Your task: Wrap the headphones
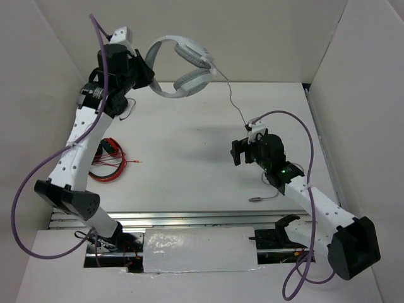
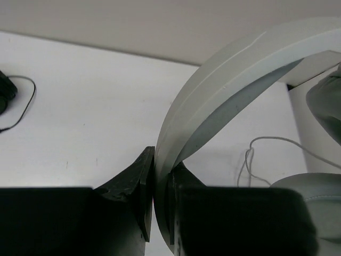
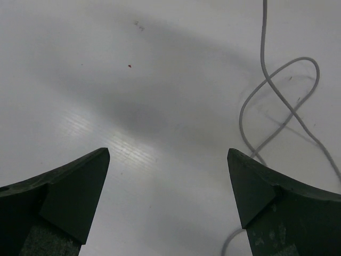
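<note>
Closest thing in my left wrist view is my own left end effector, pinched shut across the wide headband of the light grey headphones. They're hanging in the air near the middle of the far edge of the tabletop, earcups dangling to the right. My guess is they're light, but that band looks smooth and stiff, so it could swivel in such a narrow pinch. The thin grey cable is the fiddly bit: floppy, easy to kink, and it drops from an earcup, loops on the tabletop just right of my right end effector and ends at the metal plug near the front edge. That right one is spread wide with nothing in it, so I'd grab the cable at the loop. Room-wise the middle is open, but the white walls sit close, and a red and black pair of headphones lies beside my left arm.
</note>
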Motion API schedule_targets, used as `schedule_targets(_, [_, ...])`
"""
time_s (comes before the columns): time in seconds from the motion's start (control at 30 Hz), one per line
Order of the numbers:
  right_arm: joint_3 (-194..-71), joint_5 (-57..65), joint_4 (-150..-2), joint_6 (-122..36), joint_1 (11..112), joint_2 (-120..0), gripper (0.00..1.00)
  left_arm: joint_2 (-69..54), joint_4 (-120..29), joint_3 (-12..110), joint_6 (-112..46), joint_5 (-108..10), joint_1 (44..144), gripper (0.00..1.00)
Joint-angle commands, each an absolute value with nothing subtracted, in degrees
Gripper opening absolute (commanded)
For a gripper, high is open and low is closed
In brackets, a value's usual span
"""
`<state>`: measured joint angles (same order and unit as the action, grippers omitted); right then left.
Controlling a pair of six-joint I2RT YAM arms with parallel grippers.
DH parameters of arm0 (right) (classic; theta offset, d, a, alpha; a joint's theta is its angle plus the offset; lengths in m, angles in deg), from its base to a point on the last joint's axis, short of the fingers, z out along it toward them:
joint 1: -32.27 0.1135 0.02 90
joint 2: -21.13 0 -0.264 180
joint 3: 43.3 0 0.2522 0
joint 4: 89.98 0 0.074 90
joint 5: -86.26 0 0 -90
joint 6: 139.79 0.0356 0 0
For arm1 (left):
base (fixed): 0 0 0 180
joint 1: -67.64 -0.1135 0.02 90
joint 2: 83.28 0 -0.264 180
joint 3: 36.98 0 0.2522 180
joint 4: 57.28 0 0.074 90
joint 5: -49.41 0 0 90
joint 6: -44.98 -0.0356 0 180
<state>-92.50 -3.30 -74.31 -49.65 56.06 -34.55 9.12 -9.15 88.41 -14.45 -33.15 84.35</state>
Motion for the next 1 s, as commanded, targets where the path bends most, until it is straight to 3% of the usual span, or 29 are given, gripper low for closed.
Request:
schedule_targets(0.0, [-91.60, -4.98, -87.81, -57.69, 56.44, -38.35, 1.00, 5.32, -11.62, 92.00, -14.52, -35.84, 84.61, 0.00])
schedule_targets(0.4, [-93.27, -6.55, -96.70, -58.76, 56.17, -50.49, 1.00, -1.45, -12.58, 96.49, -14.26, -36.98, 84.43, 0.00])
schedule_targets(0.63, [-100.11, -7.00, -92.76, -60.60, 58.54, -58.05, 1.00, -1.98, -12.58, 97.98, -13.55, -36.37, 84.52, 0.00])
schedule_targets(0.8, [-104.68, -6.81, -88.53, -61.04, 59.25, -63.32, 0.89, -2.16, -12.67, 98.95, -13.46, -35.49, 84.52, 0.00])
schedule_targets(0.9, [-108.73, -7.52, -87.12, -61.65, 59.78, -66.84, 0.77, -2.60, -13.02, 99.04, -13.20, -35.75, 84.43, 0.00])
schedule_targets(0.97, [-110.49, -7.70, -87.21, -62.00, 60.13, -68.42, 0.62, -2.95, -13.29, 98.95, -12.94, -35.32, 84.43, 0.00])
